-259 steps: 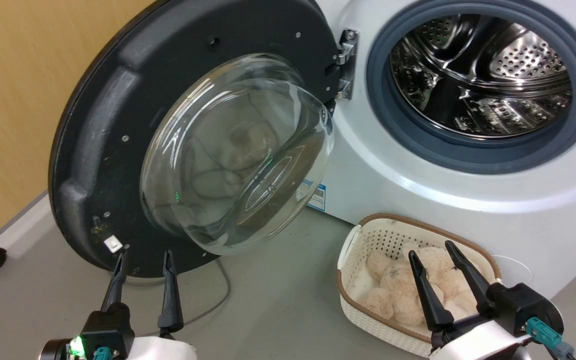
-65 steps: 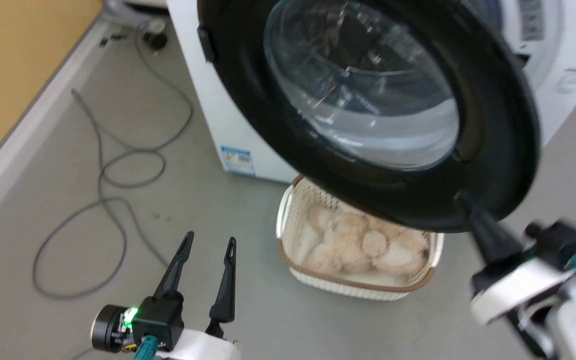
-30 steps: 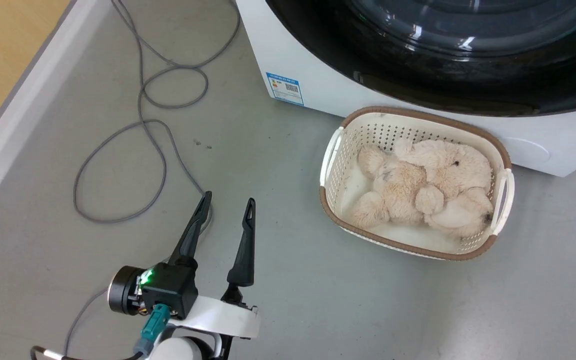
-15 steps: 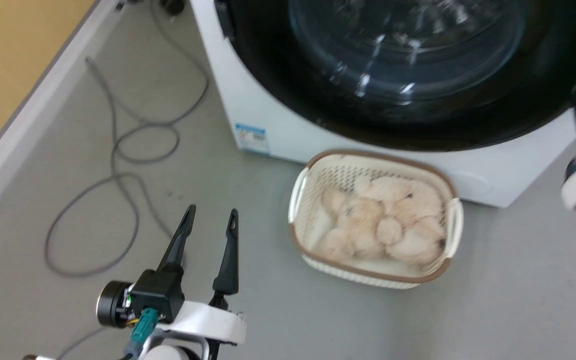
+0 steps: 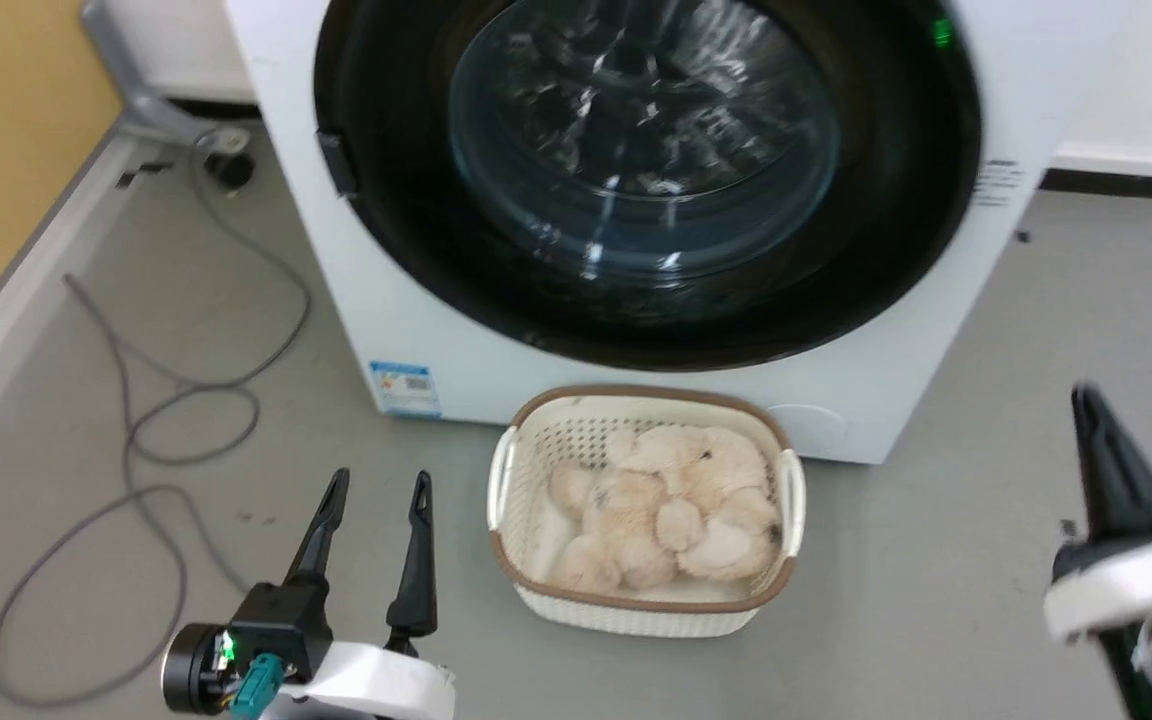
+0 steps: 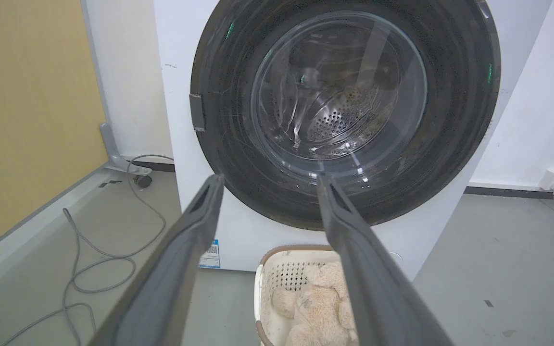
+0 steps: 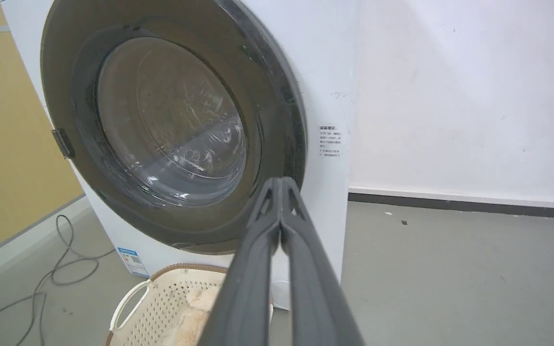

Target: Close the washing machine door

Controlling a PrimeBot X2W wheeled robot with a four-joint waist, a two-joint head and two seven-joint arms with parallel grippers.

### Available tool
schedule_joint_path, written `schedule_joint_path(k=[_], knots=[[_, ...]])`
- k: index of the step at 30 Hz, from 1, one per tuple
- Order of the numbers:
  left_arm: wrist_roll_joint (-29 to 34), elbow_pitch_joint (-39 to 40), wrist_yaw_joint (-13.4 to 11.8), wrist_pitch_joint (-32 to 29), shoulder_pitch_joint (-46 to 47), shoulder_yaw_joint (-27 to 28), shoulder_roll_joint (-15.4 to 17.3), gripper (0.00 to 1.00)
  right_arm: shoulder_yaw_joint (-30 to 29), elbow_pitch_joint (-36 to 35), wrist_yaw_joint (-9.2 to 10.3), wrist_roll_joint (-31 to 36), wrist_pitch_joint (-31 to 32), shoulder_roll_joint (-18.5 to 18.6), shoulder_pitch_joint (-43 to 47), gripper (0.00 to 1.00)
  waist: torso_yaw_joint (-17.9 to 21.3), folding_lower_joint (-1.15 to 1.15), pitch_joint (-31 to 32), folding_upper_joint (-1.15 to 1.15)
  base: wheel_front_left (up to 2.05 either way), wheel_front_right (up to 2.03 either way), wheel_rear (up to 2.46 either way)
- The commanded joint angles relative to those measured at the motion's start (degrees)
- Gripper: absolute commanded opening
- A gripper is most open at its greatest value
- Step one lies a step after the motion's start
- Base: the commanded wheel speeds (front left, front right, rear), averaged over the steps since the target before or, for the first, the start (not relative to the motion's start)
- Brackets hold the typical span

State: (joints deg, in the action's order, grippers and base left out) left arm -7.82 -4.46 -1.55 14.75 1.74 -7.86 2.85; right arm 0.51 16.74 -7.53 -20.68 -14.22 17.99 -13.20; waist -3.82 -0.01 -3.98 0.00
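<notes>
Grey smooth floor [image 5: 936, 560], listed from foreground to rear.

1. Left gripper [image 5: 381, 478]: two long dark fingers spread wide, nothing between them, well above the floor.
2. Right gripper [image 7: 281, 181]: fingers pressed together tip to tip, empty, well apart from the machine.
3. Cream perforated plastic basket with brown rim [image 5: 499, 480], holding a beige plush toy [image 5: 666, 505]. It stands just before the machine's foot.
4. Big white front-loading washing machine [image 5: 336, 300].
5. Large round black washing machine door [image 5: 406, 250] with bulging clear glass window [image 5: 636, 150]. It lies flush against the white front, with no gap seen.

Handling note: closing appears done, though the latch cannot be confirmed. If a seating push is wanted, set the pressed-together right fingers on the black rim, not the glass. Push square to the front and pass above the basket. Otherwise withdraw both arms.
</notes>
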Motion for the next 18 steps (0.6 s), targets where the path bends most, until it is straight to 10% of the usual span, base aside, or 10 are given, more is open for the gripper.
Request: schedule_joint_path(k=[1, 10, 11, 12, 18], knots=[[0.0, -0.4, 0.4, 0.2, -1.2, 0.3, 0.0, 1.00, -1.5, -2.6, 0.04, 1.6, -0.2, -2.3, 3.5, 0.00, 1.6, 0.01, 1.5, 0.00, 0.00, 0.00, 0.00], [0.6, -2.1, 1.4, 0.2, -3.1, -0.3, 0.0, 1.00, -6.1, -11.8, 0.04, 7.8, 1.4, -11.4, 15.7, 0.00, 2.9, 0.01, 3.4, 0.00, 0.00, 0.00, 0.00], [0.7, -2.2, 1.4, 0.2, -3.3, -0.4, 0.0, 1.00, -6.2, -12.3, 0.04, 8.4, 1.5, -11.7, 16.6, 0.26, 3.0, 0.01, 3.6, 0.00, 0.00, 0.00, 0.00], [0.7, -2.2, 1.4, 0.2, -3.6, -0.4, 0.0, 1.00, -6.3, -12.8, 0.04, 8.9, 1.5, -12.1, 17.4, 0.92, 3.0, 0.01, 3.7, 0.00, 0.00, 0.00, 0.00], [0.9, -1.9, 1.1, 0.2, -4.4, -0.7, 0.0, 1.00, -7.0, -14.6, 0.04, 11.3, 1.4, -13.4, 20.5, 1.00, 2.9, 0.01, 4.2, 0.00, 0.00, 0.00, 0.00]])
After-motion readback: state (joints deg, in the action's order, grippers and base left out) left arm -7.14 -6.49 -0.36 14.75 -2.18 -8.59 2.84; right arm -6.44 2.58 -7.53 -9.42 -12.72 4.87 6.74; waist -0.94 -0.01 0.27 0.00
